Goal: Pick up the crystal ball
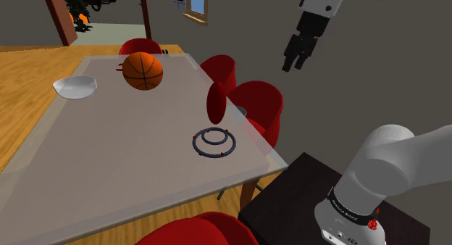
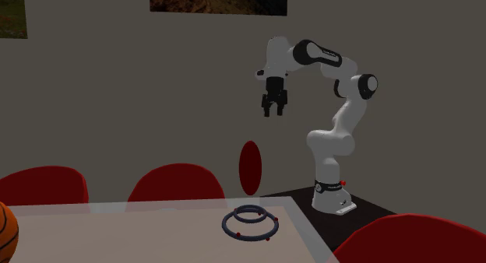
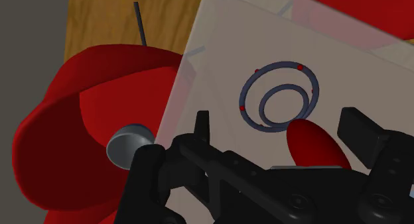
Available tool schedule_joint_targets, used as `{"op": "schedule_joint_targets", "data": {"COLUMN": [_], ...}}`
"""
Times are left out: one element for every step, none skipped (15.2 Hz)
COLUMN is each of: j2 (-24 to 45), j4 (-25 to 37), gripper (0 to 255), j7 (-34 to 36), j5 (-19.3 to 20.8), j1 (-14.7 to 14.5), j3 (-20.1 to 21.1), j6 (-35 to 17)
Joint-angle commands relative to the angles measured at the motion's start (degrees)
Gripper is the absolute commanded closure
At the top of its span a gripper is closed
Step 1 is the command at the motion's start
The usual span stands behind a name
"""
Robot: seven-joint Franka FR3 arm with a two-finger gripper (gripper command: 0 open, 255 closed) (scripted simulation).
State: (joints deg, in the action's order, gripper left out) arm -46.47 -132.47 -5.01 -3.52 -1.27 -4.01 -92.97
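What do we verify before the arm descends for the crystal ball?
1. Gripper open: ok, fingers stand apart.
2. Gripper empty: ok.
3. Target located: cannot tell; a dark double ring lies on the table, with a red oval upright beside it.
4. Gripper close to the ring: not ok, it hangs high above.
5. Bystanders clear: ok, the basketball and bowl sit far from the ring.
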Motion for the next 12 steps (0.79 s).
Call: {"op": "schedule_joint_targets", "data": {"j2": [0.0,0.0,0.2,0.6,1.1,1.8,2.6,3.5,4.6,5.8,7.1,8.5], "j4": [0.0,-0.9,-1.6,-2.2,-2.7,-3.0,-3.2,-3.3,-3.2,-3.0,-2.7,-2.2], "gripper": [0,0,0,0,0,0,0,0,0,0,0,0], "j7": [0.0,2.2,4.4,6.7,8.9,11.2,13.6,16.0,18.5,21.0,23.6,26.3], "j5": [0.0,-0.1,-0.2,-0.1,0.0,0.2,0.5,1.0,1.5,2.3,3.1,4.2], "j1": [0.0,0.1,0.3,0.5,0.7,1.0,1.4,1.8,2.4,3.1,3.8,4.7], "j3": [0.0,1.9,3.9,5.8,7.8,9.8,11.8,13.8,15.9,18.0,20.2,22.3], "j6": [0.0,-2.3,-4.5,-6.8,-9.0,-11.2,-13.3,-15.4,-17.4,-19.4,-21.2,-23.0]}}
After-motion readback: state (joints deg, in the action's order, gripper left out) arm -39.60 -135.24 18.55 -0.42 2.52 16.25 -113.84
